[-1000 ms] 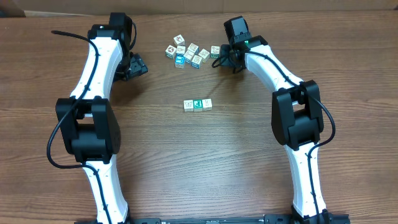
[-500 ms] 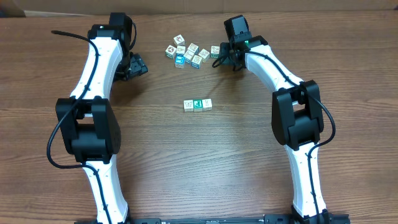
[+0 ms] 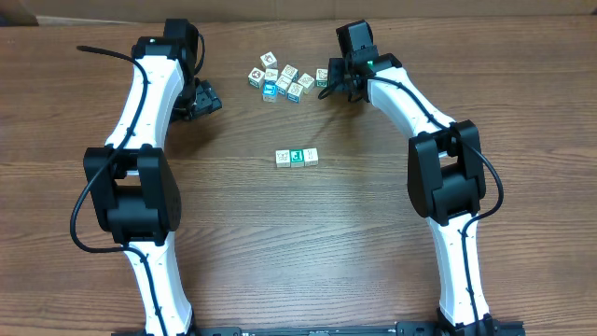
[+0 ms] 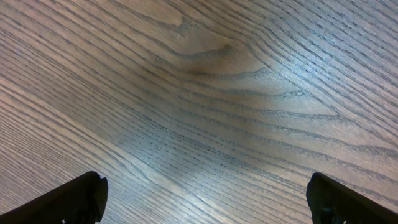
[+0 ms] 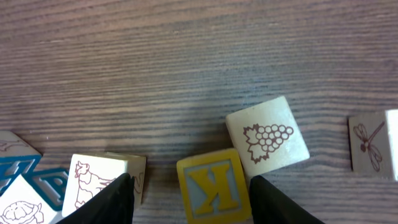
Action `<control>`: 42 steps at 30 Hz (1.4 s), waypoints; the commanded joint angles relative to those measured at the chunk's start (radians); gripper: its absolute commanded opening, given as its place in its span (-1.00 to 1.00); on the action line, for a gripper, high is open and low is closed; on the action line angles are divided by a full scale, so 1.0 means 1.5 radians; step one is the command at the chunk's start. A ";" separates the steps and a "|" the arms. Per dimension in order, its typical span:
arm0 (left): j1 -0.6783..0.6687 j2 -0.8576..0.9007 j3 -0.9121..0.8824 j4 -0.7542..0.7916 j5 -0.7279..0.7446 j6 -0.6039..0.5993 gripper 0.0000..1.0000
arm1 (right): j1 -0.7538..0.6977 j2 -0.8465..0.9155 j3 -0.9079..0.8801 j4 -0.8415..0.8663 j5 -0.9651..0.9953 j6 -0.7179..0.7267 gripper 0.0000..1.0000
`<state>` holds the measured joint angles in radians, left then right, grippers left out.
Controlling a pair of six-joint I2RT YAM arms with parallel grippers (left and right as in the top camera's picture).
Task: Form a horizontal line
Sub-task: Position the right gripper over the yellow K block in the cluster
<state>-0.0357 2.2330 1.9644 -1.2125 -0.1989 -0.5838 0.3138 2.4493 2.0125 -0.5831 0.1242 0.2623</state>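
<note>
Straddling the yellow cube [image 5: 214, 186] lettered K, right jaws open; left jaws spread wide above wood tabletop [image 4: 205, 93]

Tight at right gripper [image 5: 189, 193]: cream grape-print cube [image 5: 267, 139] and white chicken-print cube [image 5: 99, 177] crowd its fingers. Horizontal line of three picture cubes [image 3: 297, 157] has open access all round.

surface: brown wood-grain tabletop [image 3: 308, 243], fills nearly the whole frame | top edge: pale beige strip [image 3: 280, 7] (wall or floor, unclear) | light: soft sheen on grain, lower centre, left wrist view
</note>
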 commanded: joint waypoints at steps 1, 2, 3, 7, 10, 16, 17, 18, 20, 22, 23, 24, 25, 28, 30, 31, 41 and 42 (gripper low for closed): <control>-0.003 -0.014 0.014 -0.002 -0.007 0.003 0.99 | -0.006 0.008 0.002 0.014 0.028 -0.002 0.11; -0.003 -0.014 0.014 -0.002 -0.007 0.003 1.00 | -0.006 0.009 0.002 0.014 0.040 -0.002 0.10; -0.003 -0.014 0.014 -0.002 -0.007 0.003 1.00 | -0.006 0.009 0.002 0.014 0.049 -0.002 0.04; -0.003 -0.014 0.014 -0.002 -0.007 0.003 1.00 | -0.007 0.009 0.002 0.009 0.056 -0.002 -0.05; -0.003 -0.014 0.014 -0.001 -0.007 0.003 0.99 | -0.010 0.009 0.002 0.006 0.056 -0.002 -0.06; -0.003 -0.014 0.014 -0.002 -0.007 0.003 1.00 | -0.009 0.009 0.002 -0.009 0.056 -0.002 -0.09; -0.003 -0.014 0.014 -0.002 -0.007 0.003 1.00 | -0.010 0.010 0.002 -0.012 0.056 -0.002 -0.15; -0.003 -0.014 0.014 -0.002 -0.007 0.003 1.00 | -0.011 0.010 0.002 -0.014 0.055 -0.002 -0.19; -0.003 -0.014 0.014 -0.001 -0.007 0.003 1.00 | -0.011 0.010 0.002 -0.014 0.046 -0.002 -0.25; -0.003 -0.014 0.014 -0.001 -0.007 0.003 0.99 | -0.011 0.010 0.002 -0.016 0.026 -0.002 -0.25; -0.003 -0.014 0.014 -0.002 -0.007 0.003 1.00 | -0.011 0.010 0.002 -0.019 0.024 -0.002 -0.25; -0.003 -0.014 0.014 -0.002 -0.007 0.003 0.99 | -0.011 0.010 0.002 -0.020 0.024 -0.003 -0.25; -0.003 -0.014 0.014 -0.002 -0.007 0.003 1.00 | -0.011 0.010 0.002 -0.023 0.024 -0.004 -0.25; -0.003 -0.014 0.014 -0.002 -0.007 0.003 0.99 | -0.011 0.010 0.002 -0.035 0.024 -0.004 -0.30; -0.003 -0.014 0.014 -0.001 -0.007 0.003 0.99 | -0.011 0.010 0.002 -0.039 0.024 -0.004 -0.37; -0.003 -0.014 0.014 -0.002 -0.007 0.003 0.99 | -0.011 0.009 0.002 -0.041 0.024 -0.004 -0.42; -0.003 -0.014 0.014 -0.002 -0.007 0.003 1.00 | -0.010 -0.022 0.003 -0.062 0.024 -0.004 -0.50; -0.003 -0.014 0.014 -0.001 -0.007 0.003 0.99 | -0.010 -0.026 0.003 -0.067 0.024 -0.004 -0.50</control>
<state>-0.0357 2.2330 1.9644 -1.2125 -0.1986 -0.5838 0.3016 2.4474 2.0129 -0.6586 0.1642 0.2581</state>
